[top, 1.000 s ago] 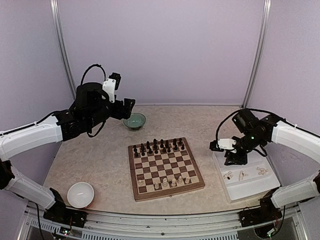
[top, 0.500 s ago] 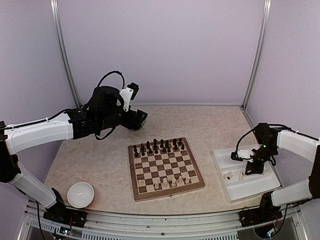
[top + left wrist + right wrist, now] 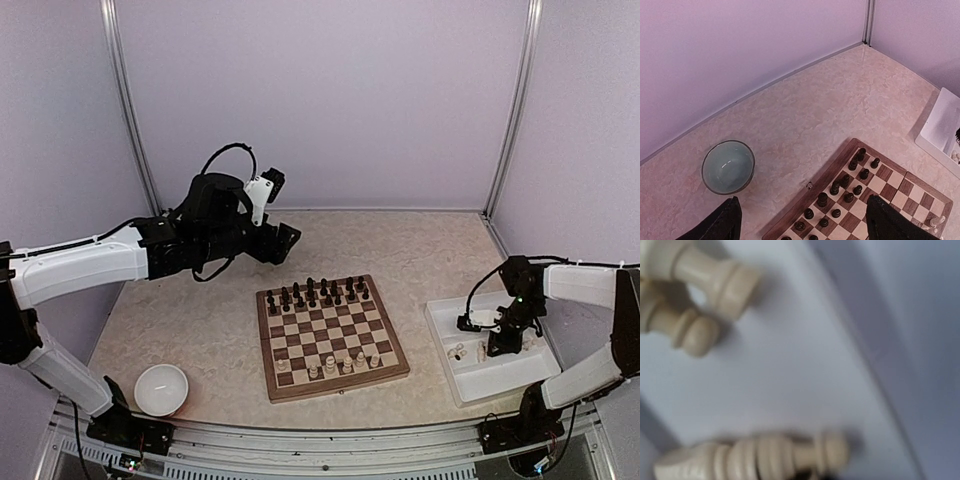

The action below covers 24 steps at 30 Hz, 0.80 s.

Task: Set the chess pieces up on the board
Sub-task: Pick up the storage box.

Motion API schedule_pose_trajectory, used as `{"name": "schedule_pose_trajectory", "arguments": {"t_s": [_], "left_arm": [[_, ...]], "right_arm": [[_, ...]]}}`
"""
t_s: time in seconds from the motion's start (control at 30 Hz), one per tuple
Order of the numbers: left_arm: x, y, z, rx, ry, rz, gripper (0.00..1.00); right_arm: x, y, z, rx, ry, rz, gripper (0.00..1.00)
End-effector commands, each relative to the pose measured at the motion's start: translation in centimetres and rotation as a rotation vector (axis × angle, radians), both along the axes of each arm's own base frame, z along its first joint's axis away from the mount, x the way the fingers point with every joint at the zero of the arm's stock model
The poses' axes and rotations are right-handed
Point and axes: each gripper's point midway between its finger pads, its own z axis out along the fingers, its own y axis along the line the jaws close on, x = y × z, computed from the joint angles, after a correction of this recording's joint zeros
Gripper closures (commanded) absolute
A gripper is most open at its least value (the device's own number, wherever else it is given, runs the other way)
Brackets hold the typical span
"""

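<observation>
The top camera looks down from high behind both arms over the whole worktop [image 3: 200,320]. The left wrist camera hangs high, facing down past the left claw [image 3: 805,227] at the board's [image 3: 899,179] far rows, which the top view shares. The right wrist camera sits very near the tray [image 3: 805,365] floor, blurred; the top view shares that tray.

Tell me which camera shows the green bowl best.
The left wrist view: the green bowl sits whole and unblocked on the table, apart from the board. In the top external view the left arm covers it. The right wrist view shows only cream chess pieces on the white tray.
</observation>
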Motion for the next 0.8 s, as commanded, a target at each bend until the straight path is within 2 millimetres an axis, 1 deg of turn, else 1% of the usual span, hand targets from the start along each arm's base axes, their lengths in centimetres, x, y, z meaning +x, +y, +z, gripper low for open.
{"name": "schedule_pose_trajectory", "arguments": {"t_s": [0.0, 0.07, 0.17, 0.23, 0.3, 0.37, 0.43, 0.47, 0.5, 0.53, 0.63, 0.7, 0.77], "left_arm": [[-0.3, -1.4, 0.7, -0.032, 0.008, -0.053, 0.16], [-0.6, -2.0, 0.6, -0.049, 0.021, -0.082, 0.17], [-1.4, -3.5, 0.8, -0.089, 0.035, -0.140, 0.19], [-2.4, -4.8, 1.2, -0.132, 0.046, -0.185, 0.25], [-3.8, -6.8, 1.8, -0.173, 0.074, -0.242, 0.28], [-5.2, -8.9, 2.1, -0.205, 0.098, -0.275, 0.28], [-6.7, -11.6, 1.0, -0.229, 0.136, -0.320, 0.28], [-7.5, -12.8, 0.9, -0.246, 0.151, -0.340, 0.29], [-8.5, -14.5, -0.5, -0.244, 0.193, -0.376, 0.29], [-9.4, -16.0, -0.4, -0.266, 0.202, -0.410, 0.29], [-11.6, -20.2, -1.6, -0.301, 0.253, -0.489, 0.30], [-12.1, -21.8, -2.3, -0.344, 0.306, -0.506, 0.31], [-11.9, -22.8, -2.6, -0.423, 0.361, -0.511, 0.32]], "right_arm": [[-0.3, -0.2, -1.1, 0.002, 0.017, 0.003, 0.84], [-0.3, 0.0, -0.4, 0.012, 0.006, 0.013, 0.90], [-0.4, 0.4, 1.5, 0.040, -0.034, 0.039, 0.95], [-0.5, 0.8, 3.0, 0.059, -0.074, 0.059, 0.97], [-0.6, 1.0, 4.2, 0.072, -0.115, 0.076, 0.98], [-0.7, 1.4, 5.1, 0.093, -0.143, 0.085, 0.98], [-0.7, 1.9, 5.7, 0.124, -0.162, 0.088, 0.99], [-0.8, 2.3, 6.1, 0.144, -0.170, 0.084, 0.99], [-0.7, 2.6, 6.5, 0.168, -0.174, 0.077, 0.99], [-0.7, 3.1, 7.0, 0.198, -0.177, 0.073, 0.99], [-0.3, 5.4, 9.9, 0.339, -0.197, 0.074, 0.99], [0.3, 7.0, 12.5, 0.444, -0.227, 0.085, 0.99], [0.8, 8.7, 15.3, 0.544, -0.258, 0.107, 0.98]]}}
